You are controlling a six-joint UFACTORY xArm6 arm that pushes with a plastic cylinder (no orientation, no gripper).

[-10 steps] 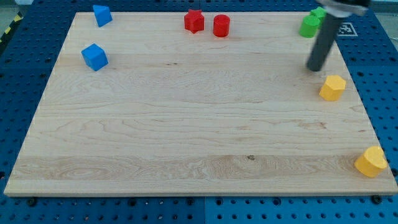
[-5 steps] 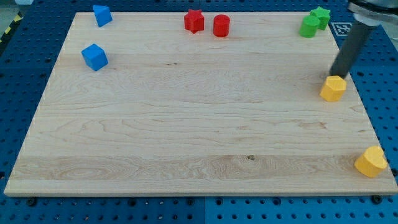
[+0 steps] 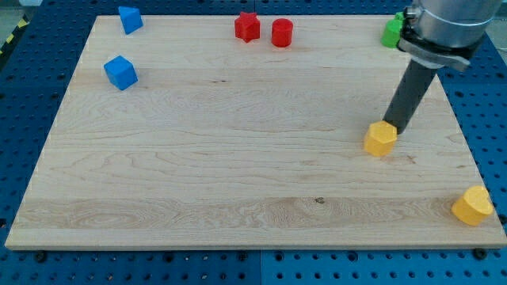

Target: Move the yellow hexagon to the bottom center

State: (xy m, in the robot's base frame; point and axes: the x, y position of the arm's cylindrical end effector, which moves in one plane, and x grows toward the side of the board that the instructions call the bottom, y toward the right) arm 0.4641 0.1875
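My tip [image 3: 394, 128] is pressing against the yellow hexagon [image 3: 380, 139] from its one o'clock side, and that hexagon is sitting at about four o'clock from the centre of the table [image 3: 238, 158]. No claw is showing here, only the rod. Another yellow block [image 3: 473, 206] is lying at the table's four o'clock corner.

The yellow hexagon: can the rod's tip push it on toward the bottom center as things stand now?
Probably yes. My tip sits against the yellow hexagon on its upper-right side, and no block lies on the board between it and the bottom center.
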